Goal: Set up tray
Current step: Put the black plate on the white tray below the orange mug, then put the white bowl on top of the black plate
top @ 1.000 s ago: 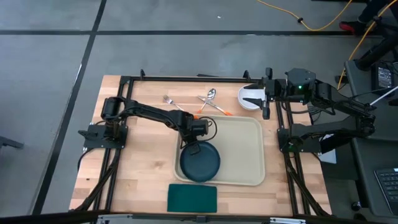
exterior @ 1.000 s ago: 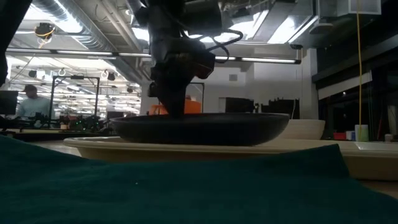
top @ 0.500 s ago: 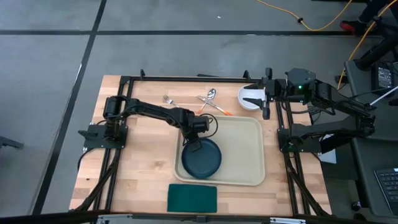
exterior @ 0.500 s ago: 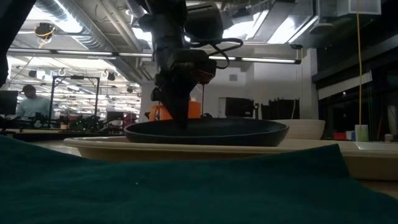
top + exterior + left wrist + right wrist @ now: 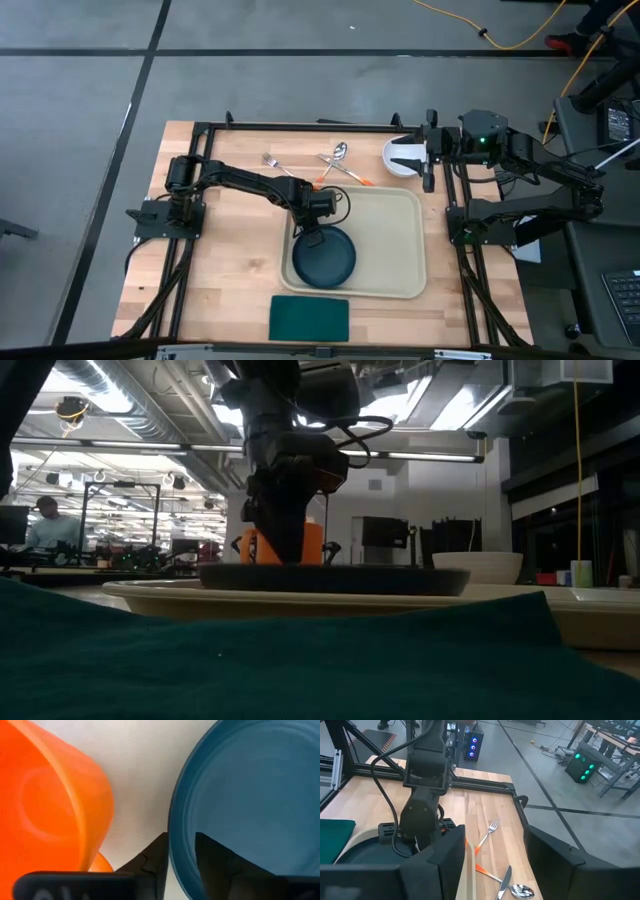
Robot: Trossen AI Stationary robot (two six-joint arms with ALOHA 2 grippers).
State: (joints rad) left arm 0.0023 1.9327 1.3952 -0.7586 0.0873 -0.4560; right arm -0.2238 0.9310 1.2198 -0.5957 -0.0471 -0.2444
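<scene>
The cream tray [image 5: 385, 215] lies at the table's middle, and the round dark teal plate [image 5: 325, 262] rests flat in its near-left part. My left gripper [image 5: 318, 237] stands over the plate's far-left rim, opening around it. The left wrist view shows the plate [image 5: 250, 795] and an orange cup [image 5: 50, 805] beside it on the tray. In the low view the plate [image 5: 340, 578] sits level on the tray [image 5: 140, 593]. My right gripper [image 5: 428, 160] waits open at the far right, next to the white bowl [image 5: 400, 158]. My left gripper is letting go of the plate at its far-left rim [image 5: 174, 855], with one finger [image 5: 155, 857] outside the rim and the other over the plate's inside. The fingers come from above, pointing down. The plate lies flat on the tray.
A dark green napkin [image 5: 309, 318] lies on the wood near the tray's near edge. A fork [image 5: 275, 163], a spoon [image 5: 338, 152] and an orange-handled knife lie beyond the tray's far edge. The tray's right half is bare. A black frame borders the table.
My left gripper has moved slightly toward the far edge and down, bringing the plate with it. The plate, tipped a second ago, now lies flat on the tray.
</scene>
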